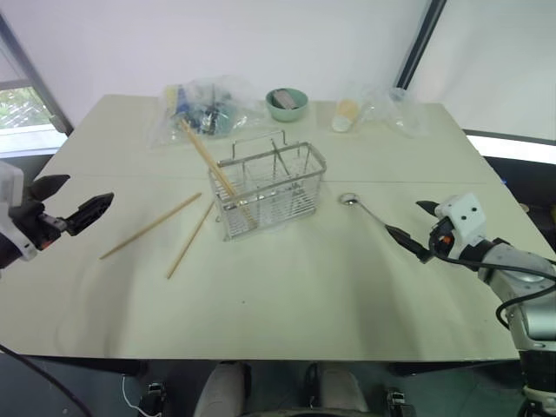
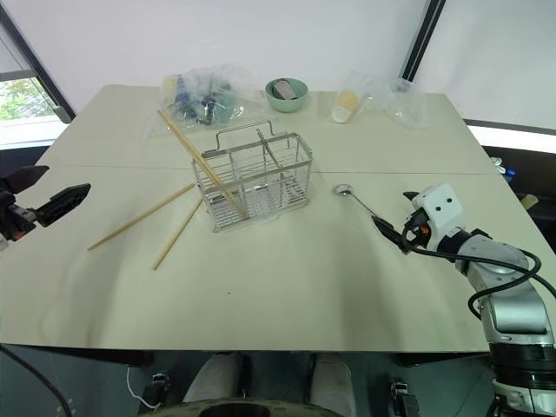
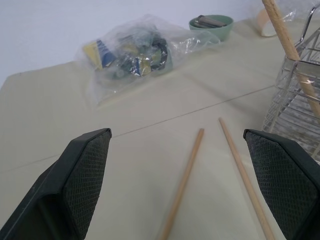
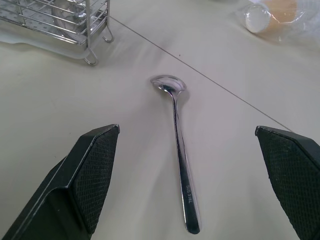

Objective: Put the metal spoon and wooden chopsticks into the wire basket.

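My right pincer (image 4: 187, 185) stands wide open and empty, its two black mesh-textured pads straddling the metal spoon (image 4: 179, 145) from above the table (image 1: 287, 295). The spoon lies flat just ahead of that pincer, its long axis running away from it: dark handle end nearest, round shiny bowl at the far end, pointing toward the wire basket (image 1: 269, 187). I judge the right arm is plainly the nearer one for the spoon, and that the pads would close across the thin, slick handle, which may slip.

My left pincer (image 3: 182, 185) is equally wide open and holds nothing. Two wooden chopsticks (image 3: 184, 182) lie loose on the table before it, side by side but slightly splayed, their length running forward toward the basket; smooth, pale, round sticks. More chopsticks (image 1: 208, 161) already lean slanted in the basket, ends poking out over its rim. The basket itself is bright wire mesh, rectangular, standing mid-table between both arms.
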`<state>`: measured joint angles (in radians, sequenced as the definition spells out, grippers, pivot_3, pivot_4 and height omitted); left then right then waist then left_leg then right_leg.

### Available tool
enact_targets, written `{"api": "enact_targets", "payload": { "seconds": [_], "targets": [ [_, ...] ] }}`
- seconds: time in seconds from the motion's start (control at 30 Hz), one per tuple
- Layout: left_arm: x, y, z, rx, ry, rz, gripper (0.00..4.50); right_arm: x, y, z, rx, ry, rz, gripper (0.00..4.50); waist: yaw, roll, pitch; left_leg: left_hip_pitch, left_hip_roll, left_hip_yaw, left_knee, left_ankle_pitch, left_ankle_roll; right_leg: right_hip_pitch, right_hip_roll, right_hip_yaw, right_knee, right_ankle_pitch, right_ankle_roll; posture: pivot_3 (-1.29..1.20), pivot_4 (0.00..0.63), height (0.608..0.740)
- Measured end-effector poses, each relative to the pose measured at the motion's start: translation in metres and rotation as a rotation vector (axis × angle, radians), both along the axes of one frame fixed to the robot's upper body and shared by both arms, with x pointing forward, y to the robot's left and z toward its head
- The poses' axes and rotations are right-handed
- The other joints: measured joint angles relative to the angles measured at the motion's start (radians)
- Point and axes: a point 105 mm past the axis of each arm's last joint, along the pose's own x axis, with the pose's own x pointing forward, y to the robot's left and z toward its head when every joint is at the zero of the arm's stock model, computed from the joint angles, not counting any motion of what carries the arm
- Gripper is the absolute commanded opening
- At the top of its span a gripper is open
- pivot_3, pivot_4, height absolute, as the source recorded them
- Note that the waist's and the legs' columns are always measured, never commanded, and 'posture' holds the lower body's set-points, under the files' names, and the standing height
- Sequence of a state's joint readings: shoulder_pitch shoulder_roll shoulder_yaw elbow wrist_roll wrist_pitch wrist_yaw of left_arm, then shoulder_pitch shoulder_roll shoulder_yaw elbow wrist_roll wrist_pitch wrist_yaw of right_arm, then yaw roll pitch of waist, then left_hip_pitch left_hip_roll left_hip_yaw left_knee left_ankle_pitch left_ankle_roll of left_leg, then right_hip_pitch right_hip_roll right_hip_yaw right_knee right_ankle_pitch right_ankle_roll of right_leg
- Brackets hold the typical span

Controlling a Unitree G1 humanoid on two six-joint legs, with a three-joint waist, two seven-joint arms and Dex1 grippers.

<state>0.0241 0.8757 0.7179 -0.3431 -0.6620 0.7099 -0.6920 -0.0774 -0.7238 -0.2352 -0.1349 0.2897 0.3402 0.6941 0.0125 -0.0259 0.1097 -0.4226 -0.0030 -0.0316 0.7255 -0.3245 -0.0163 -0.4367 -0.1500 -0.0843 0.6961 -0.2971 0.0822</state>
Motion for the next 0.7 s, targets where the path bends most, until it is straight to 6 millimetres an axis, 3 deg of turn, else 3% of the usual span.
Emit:
{"api": "enact_targets", "payload": {
  "seconds": [0.7],
  "targets": [
    [0.0041, -0.0043, -0.0005, 0.001, 0.002, -0.012, 4.47, 0.0011, 0.0005, 0.002, -0.001, -0.007, 0.002, 4.48, 0.0, 0.0, 0.0, 0.0, 0.0, 0.0, 0.0, 0.0, 0.0, 0.0, 0.0, 0.0, 0.0, 0.0, 0.0, 0.0, 0.15, 0.633]
  ]
}}
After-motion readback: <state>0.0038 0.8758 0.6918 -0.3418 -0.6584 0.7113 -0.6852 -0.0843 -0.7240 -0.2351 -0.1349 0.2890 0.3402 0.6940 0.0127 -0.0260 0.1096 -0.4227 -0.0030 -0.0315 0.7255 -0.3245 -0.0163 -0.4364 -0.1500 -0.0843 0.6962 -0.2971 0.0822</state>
